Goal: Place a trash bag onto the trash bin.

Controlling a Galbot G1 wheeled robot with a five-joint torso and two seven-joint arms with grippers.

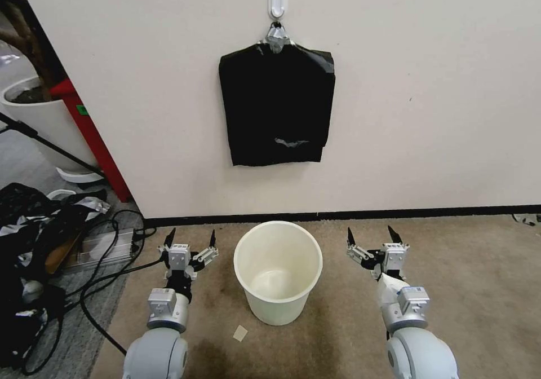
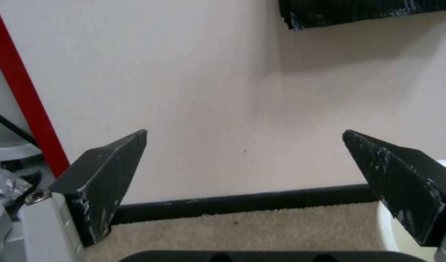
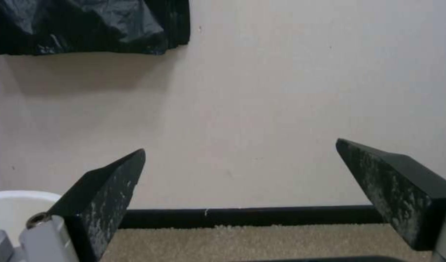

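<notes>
The cream-white trash bin [image 1: 279,305] stands upright and hollow on the beige carpet, close to the wall. My left gripper [image 1: 191,233] hovers open just left of it, and my right gripper [image 1: 370,231] hovers open just right of it; both point at the wall and hold nothing. The bin's rim shows beside the left gripper [image 2: 244,131] as a white edge [image 2: 385,225], and beside the right gripper [image 3: 240,145] as a white curve [image 3: 14,207]. The trash bag is in view. Above the bin, a thick flat black pack [image 1: 276,108] hangs from a wall hook [image 1: 278,4].
At the left are a black-and-silver plastic heap [image 1: 34,227] with cables [image 1: 107,243], a red post [image 1: 90,136] and a white planter pot [image 1: 39,114]. A small pale scrap [image 1: 240,333] lies on the carpet in front of the bin. Open carpet stretches to the right.
</notes>
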